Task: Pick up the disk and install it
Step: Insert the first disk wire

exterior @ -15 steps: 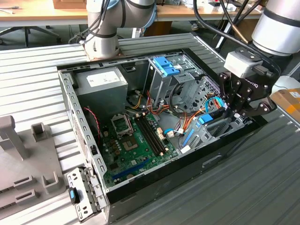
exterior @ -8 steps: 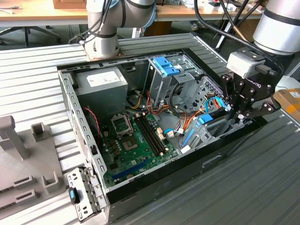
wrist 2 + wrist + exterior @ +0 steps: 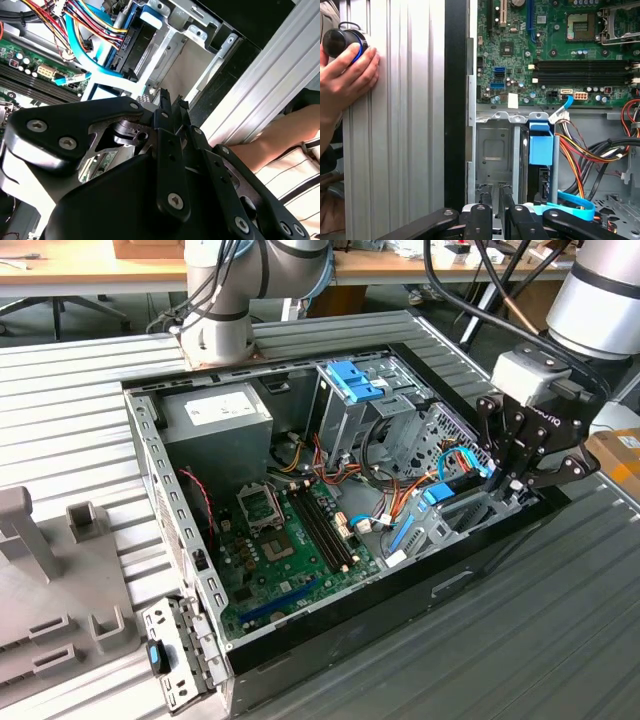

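The disk (image 3: pixel 540 176) stands on edge in the metal drive cage (image 3: pixel 495 150) at the front corner of the open computer case. I see mostly its dark edge and its blue plastic rail (image 3: pixel 540 145). In the second wrist view the disk (image 3: pixel 141 44) shows as a dark edge beside a blue rail. In the exterior view the blue rail (image 3: pixel 437 494) sits just inside the case wall. My gripper (image 3: pixel 510 485) hangs over that corner, its fingers shut with something between them. In both wrist views the gripper (image 3: pixel 495 192) (image 3: pixel 170 100) is above the bare cage slot next to the disk.
Bundled cables and a blue ribbon cable (image 3: pixel 570 199) run close to the disk. The green motherboard (image 3: pixel 290 540), the grey power-supply box (image 3: pixel 215 420) and a taller cage with a blue latch (image 3: pixel 352 380) fill the case. A person's hand (image 3: pixel 347 75) holds a black knob on the ribbed table.
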`<control>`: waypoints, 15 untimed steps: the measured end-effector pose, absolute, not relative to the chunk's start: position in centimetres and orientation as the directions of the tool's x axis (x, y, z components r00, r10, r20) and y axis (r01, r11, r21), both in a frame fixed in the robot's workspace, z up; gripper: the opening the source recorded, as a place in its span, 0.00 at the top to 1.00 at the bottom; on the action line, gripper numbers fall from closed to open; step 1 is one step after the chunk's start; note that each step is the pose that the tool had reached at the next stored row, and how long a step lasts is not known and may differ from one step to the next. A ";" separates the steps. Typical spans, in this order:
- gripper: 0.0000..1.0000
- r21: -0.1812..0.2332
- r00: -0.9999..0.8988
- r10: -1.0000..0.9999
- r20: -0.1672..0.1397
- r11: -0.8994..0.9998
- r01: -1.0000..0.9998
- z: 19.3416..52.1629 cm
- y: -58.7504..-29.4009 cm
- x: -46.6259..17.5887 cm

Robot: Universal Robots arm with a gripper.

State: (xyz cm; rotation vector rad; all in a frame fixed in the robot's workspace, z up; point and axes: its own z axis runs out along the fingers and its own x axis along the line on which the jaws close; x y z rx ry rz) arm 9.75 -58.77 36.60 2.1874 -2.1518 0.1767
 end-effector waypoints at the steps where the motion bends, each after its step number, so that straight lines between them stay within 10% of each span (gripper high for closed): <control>1: 0.79 -0.032 0.014 -0.992 0.129 -0.019 -0.999 36.6 -58.8 9.8; 11: 0.79 -0.032 0.014 -0.992 0.128 -0.019 -0.999 36.6 -58.8 9.7; 15: 0.79 -0.033 0.014 -0.997 0.072 -0.017 -0.999 36.6 -58.8 9.7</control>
